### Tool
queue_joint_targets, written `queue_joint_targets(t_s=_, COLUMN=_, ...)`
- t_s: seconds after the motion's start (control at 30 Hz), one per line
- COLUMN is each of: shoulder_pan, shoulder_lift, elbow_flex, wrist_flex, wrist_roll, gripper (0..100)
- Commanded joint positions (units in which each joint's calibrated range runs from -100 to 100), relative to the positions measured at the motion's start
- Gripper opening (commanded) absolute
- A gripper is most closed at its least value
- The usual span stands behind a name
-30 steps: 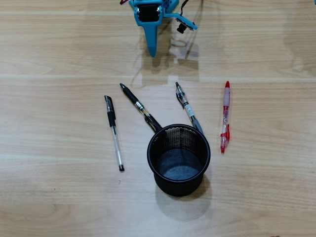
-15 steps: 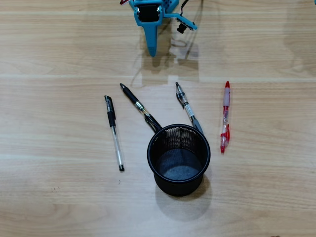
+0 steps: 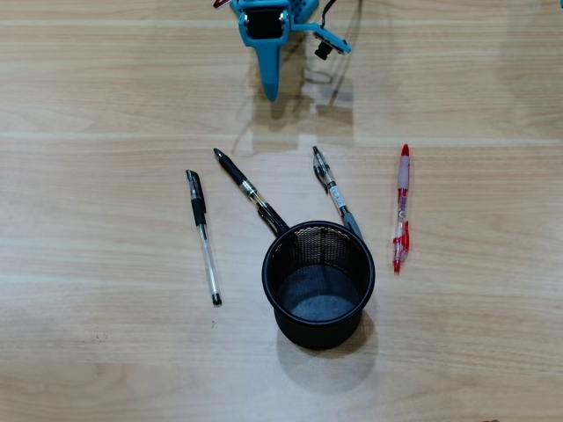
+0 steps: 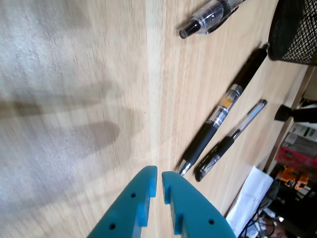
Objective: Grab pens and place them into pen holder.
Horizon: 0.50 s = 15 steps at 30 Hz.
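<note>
Four pens lie on the wooden table in the overhead view: a black pen (image 3: 202, 236) at the left, a second black pen (image 3: 250, 192) and a third (image 3: 335, 192) that each run up to the pen holder's wall, and a red pen (image 3: 402, 207) at the right. The pen holder (image 3: 267, 274), a round black mesh cup, stands upright and empty below them. My teal gripper (image 3: 272, 91) hovers at the top, well apart from every pen. In the wrist view the gripper (image 4: 159, 173) is shut with nothing in it; three black pens (image 4: 224, 106) (image 4: 233, 136) (image 4: 210, 14) and the holder (image 4: 297, 34) lie ahead.
A small black part on wires (image 3: 325, 49) hangs beside the arm. In the wrist view the table's edge runs along the right, with white paper (image 4: 247, 203) and clutter beyond it.
</note>
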Motion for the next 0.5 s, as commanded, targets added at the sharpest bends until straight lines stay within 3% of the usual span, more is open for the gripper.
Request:
queue_joint_targets(t_s=0.0, shoulder_pan=1.43, shoulder_lift=0.74, elbow_flex=-7.79, wrist_flex=0.73, wrist_roll=-0.08, gripper=2)
queue_joint_targets(t_s=0.27, shoulder_pan=1.43, shoulder_lift=18.46, elbow_flex=-35.37, wrist_flex=6.84, wrist_roll=-0.69, gripper=2)
queue_joint_targets(t_s=0.47, shoulder_pan=1.43, shoulder_lift=27.45, elbow_flex=-40.51, wrist_flex=7.01, wrist_roll=-8.56, gripper=2)
